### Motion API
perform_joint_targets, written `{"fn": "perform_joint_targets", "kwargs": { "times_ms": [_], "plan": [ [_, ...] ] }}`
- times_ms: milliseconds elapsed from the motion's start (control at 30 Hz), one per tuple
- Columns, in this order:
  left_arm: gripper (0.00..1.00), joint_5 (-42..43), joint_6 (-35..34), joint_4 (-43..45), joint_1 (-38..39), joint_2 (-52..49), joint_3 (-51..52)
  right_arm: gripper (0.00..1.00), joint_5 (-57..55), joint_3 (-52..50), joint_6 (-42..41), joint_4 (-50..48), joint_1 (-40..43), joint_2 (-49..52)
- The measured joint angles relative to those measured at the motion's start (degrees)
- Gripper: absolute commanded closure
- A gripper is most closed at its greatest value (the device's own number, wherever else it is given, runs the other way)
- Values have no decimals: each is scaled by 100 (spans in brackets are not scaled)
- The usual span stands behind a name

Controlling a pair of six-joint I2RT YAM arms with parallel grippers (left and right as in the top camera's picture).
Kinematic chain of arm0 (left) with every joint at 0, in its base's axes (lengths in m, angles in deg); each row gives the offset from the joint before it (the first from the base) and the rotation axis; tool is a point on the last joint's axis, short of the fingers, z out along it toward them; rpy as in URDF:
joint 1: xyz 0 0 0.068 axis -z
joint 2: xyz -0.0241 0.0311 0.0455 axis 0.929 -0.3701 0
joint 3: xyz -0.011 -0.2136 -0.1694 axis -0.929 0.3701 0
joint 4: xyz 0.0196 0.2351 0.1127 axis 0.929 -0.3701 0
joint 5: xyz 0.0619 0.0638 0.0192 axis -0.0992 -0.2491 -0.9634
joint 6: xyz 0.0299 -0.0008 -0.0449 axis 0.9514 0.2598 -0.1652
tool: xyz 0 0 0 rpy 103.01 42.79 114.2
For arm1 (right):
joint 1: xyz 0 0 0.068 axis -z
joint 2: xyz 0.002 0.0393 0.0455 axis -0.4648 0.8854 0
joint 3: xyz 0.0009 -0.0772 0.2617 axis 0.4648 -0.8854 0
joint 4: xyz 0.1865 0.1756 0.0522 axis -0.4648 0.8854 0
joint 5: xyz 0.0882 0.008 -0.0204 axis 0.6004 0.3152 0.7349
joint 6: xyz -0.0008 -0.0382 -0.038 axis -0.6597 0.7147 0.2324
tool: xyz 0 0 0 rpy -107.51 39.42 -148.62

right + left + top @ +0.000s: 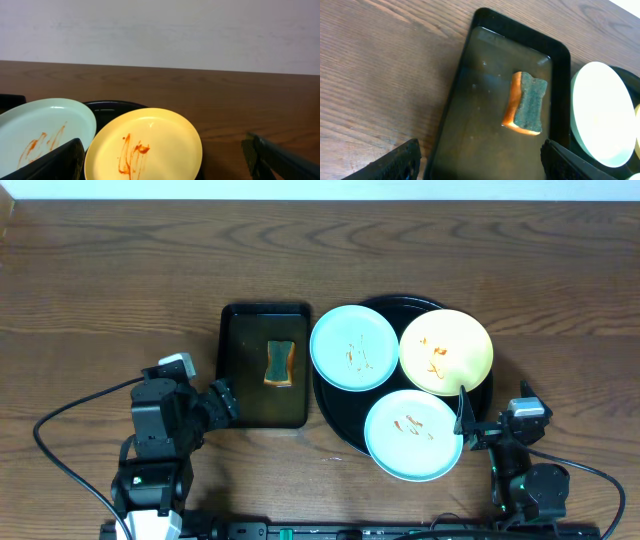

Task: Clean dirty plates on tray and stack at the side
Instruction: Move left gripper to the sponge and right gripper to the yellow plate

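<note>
Glossy black tray (328, 412) crowded with all three smeared plates (354, 347), left fingers (397, 161) spread empty left of the tray, right fingers (282, 161) spread empty at its right edge: risks skidding a wiped plate into its neighbours or off the rim.

Overhead, the far mint plate (354, 347), the yellow plate (446, 352) and the near mint plate (413, 435) cover most of the round black tray (338, 412), leaving only arcs of rim; a finger of the right gripper (466, 425) overlaps the near mint plate's right edge. From the left wrist, the rectangular tray (455, 115) runs off the bottom edge, and glare whites out the far mint plate's face. From the right wrist, the bottom edge clips both plates shown
</note>
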Motion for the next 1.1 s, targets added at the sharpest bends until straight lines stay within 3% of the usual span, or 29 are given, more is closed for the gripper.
{"fn": "perform_joint_targets", "kwargs": {
  "times_ms": [833,1100],
  "plan": [
    [23,-262,4,96,0,-92,0,1,-7,0,-2,0,0,0],
    [24,-264,4,190,0,-334,0,1,-17,0,-481,13,0,0]
  ]
}}
